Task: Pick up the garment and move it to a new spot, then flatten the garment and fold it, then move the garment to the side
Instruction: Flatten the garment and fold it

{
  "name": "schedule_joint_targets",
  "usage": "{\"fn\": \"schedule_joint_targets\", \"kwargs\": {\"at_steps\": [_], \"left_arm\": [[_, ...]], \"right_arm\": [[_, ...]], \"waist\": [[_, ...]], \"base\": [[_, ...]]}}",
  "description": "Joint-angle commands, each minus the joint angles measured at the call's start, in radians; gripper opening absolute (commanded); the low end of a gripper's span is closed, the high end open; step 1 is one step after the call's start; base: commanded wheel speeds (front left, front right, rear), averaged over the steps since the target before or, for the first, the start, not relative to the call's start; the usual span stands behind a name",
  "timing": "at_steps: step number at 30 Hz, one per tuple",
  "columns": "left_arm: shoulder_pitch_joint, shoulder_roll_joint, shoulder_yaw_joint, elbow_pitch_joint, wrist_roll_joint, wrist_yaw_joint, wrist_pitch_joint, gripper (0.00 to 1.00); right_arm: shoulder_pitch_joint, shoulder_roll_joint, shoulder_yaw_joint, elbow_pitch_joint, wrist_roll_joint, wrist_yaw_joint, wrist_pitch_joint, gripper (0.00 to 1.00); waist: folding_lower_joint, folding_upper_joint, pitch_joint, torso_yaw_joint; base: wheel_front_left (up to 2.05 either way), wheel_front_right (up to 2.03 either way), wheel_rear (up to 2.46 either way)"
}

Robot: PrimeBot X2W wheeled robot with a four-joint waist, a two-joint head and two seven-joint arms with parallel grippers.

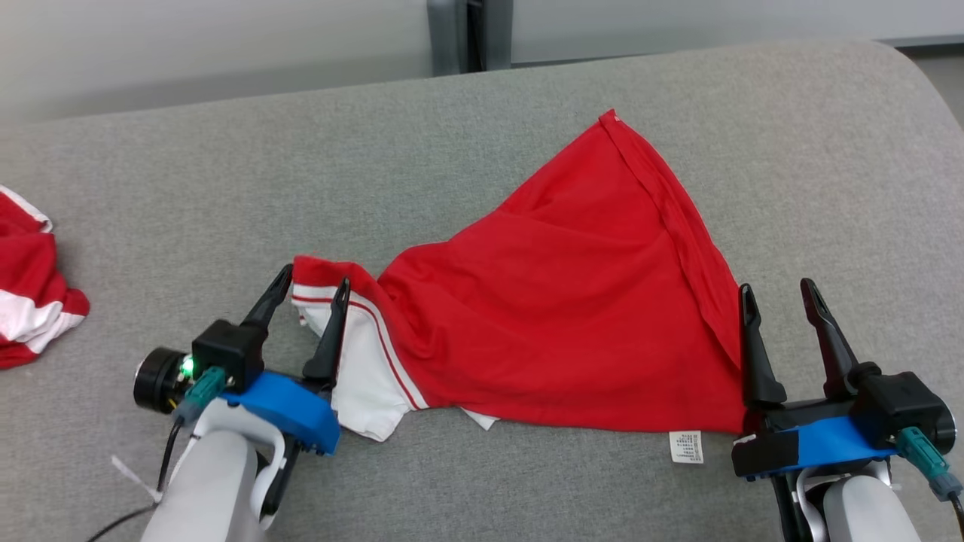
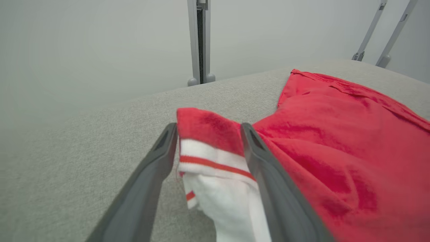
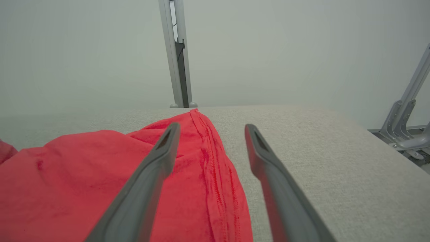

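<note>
Two open grippers and one half-spread shirt: that is where I judge the job to stand. The red shirt (image 1: 572,301) lies in the middle of the grey padded table (image 1: 226,188), resting on the surface with only its striped cuff end still lifted, so I take the pick-up and the move to a new spot as most likely finished. Flattening is what I am in the middle of. The body of the shirt fans out into a rough triangle with its hem (image 1: 663,196) running away from me on the right, while the white sleeve (image 1: 361,361) with its red stripes is bunched and twisted at the near left. The care label (image 1: 686,446) pokes out from under the near edge. My left gripper (image 1: 315,278) has its jaws spread wide on either side of the striped cuff; the cloth sits between the fingers but looks slack, not pinched. My right gripper (image 1: 776,287) is likewise released, one finger over the shirt's right edge and the other over bare table, grasping nothing. Left to do, as I read it: smooth out the sleeve and the creases, make the folds, then carry the bundle to the side. Another red-and-white cloth (image 1: 30,293) sits crumpled at the far left edge, well apart.
</note>
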Motion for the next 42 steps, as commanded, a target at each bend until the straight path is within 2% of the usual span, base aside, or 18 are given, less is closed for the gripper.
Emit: {"fn": "schedule_joint_targets", "kwargs": {"at_steps": [1,10,21,36,42], "left_arm": [[0.038,-0.002,0.023,-0.034,0.004,0.009,0.000,1.00],[0.229,-0.030,0.153,-0.245,0.033,0.036,0.000,1.00],[0.413,-0.065,0.281,-0.417,0.081,0.038,0.000,1.00],[0.465,-0.089,0.309,-0.404,0.118,0.019,0.000,1.00],[0.402,-0.093,0.239,-0.327,0.125,-0.003,0.000,1.00]], "right_arm": [[0.008,0.001,0.002,0.002,-0.003,-0.001,0.000,1.00],[0.045,0.002,0.011,0.000,0.006,-0.001,0.000,1.00],[0.120,0.004,0.011,-0.022,0.014,-0.001,0.000,1.00],[0.170,0.005,0.017,-0.017,0.009,-0.001,0.000,1.00],[0.148,0.000,-0.039,0.074,-0.034,-0.001,0.000,1.00]], "waist": [[-0.0001,0.0000,-0.021,0.016],[-0.0001,0.0000,-0.096,0.065],[-0.0001,0.0000,-0.160,0.087],[-0.0001,0.0000,-0.192,0.087],[-0.0001,0.0000,-0.178,0.066]], "base": [[0.00,0.00,0.00],[0.00,0.00,0.00],[0.00,0.00,0.00],[0.00,0.00,0.00],[0.00,0.00,0.00]]}}
